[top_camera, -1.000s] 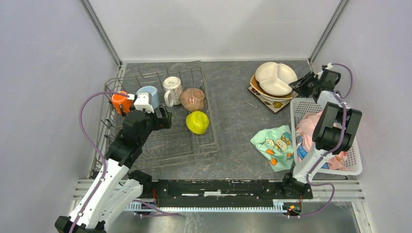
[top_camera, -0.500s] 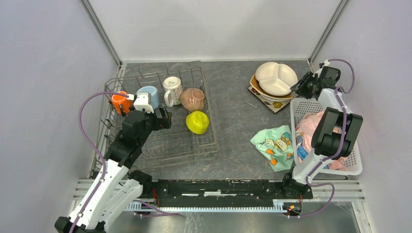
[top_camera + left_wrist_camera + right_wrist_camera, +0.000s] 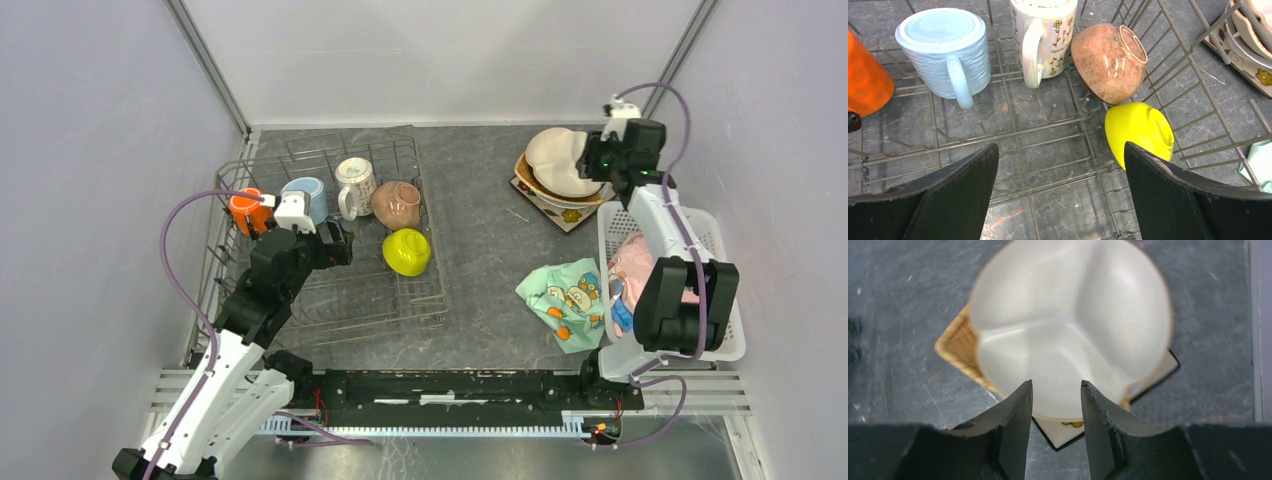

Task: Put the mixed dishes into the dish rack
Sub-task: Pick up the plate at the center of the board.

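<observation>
Right gripper (image 3: 1054, 390) slightly parted at the cream three-section plate (image 3: 1068, 330).
Its fingers framed the plate's near rim with only a narrow gap, and the blur made it impossible to tell whether they touched it. The plate lay by the far right corner of the table (image 3: 480, 250), and the lower plates (image 3: 955, 347) were mostly hidden beneath it. The left gripper (image 3: 1060, 150) hung wide open and empty over the dish rack (image 3: 1018, 132) at the left edge.
</observation>
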